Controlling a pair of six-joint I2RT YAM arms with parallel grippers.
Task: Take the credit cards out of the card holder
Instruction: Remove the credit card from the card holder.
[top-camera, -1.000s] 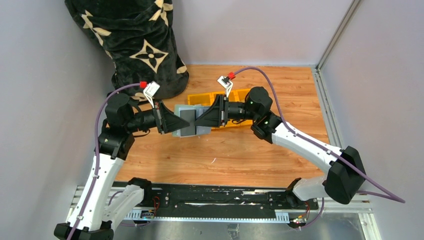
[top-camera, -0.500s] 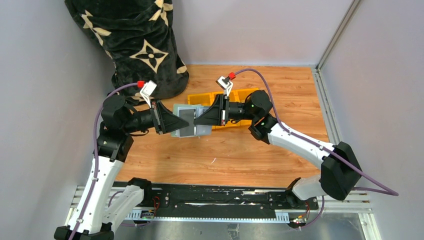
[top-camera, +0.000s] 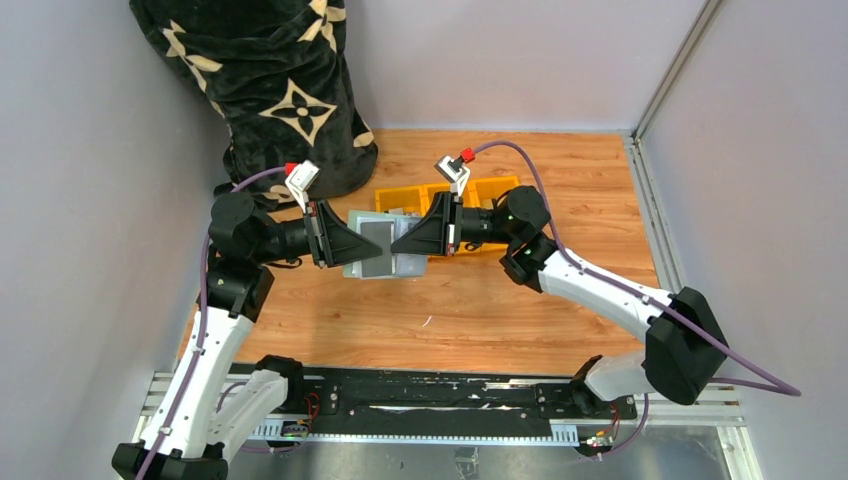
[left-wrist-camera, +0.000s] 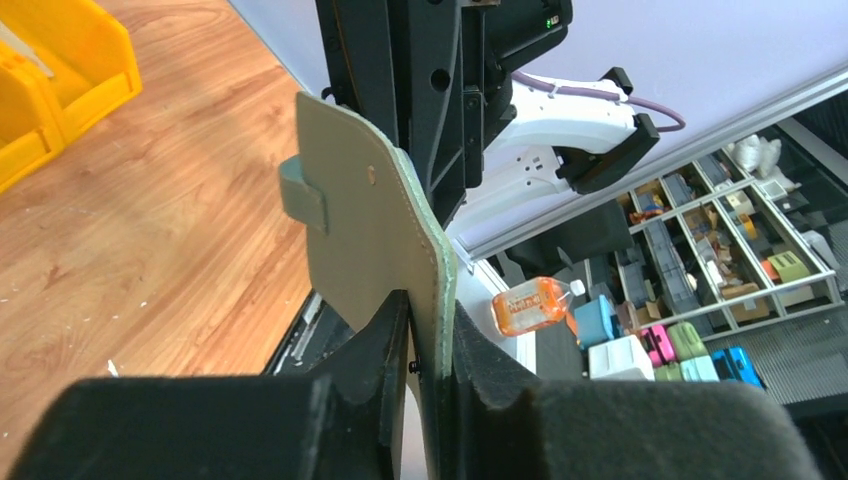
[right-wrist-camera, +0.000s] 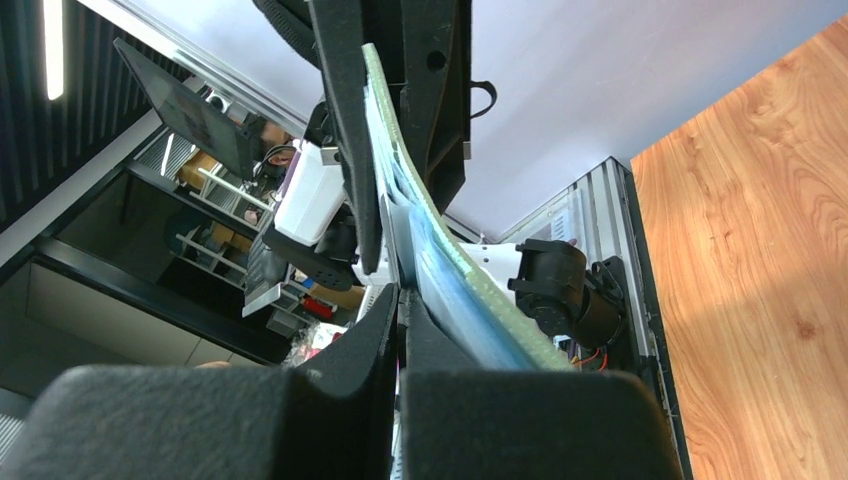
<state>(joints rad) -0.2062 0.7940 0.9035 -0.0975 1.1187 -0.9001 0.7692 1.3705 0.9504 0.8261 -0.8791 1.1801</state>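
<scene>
Top external: left gripper pinches the card holder, right gripper shut on a pale card; yellow tray at one o'clock, blanket at eleven.

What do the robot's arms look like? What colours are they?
The left arm and right arm are white tubes with chunky black joints. A purple cable runs along each, ending in a red plug near the wrist. The left gripper and right gripper are black, wedge-shaped, with two flat fingers.

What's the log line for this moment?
phase: extraction | card holder: held in air | left fingers: clamp its edge | right fingers: shut on credit card, not yet out
</scene>
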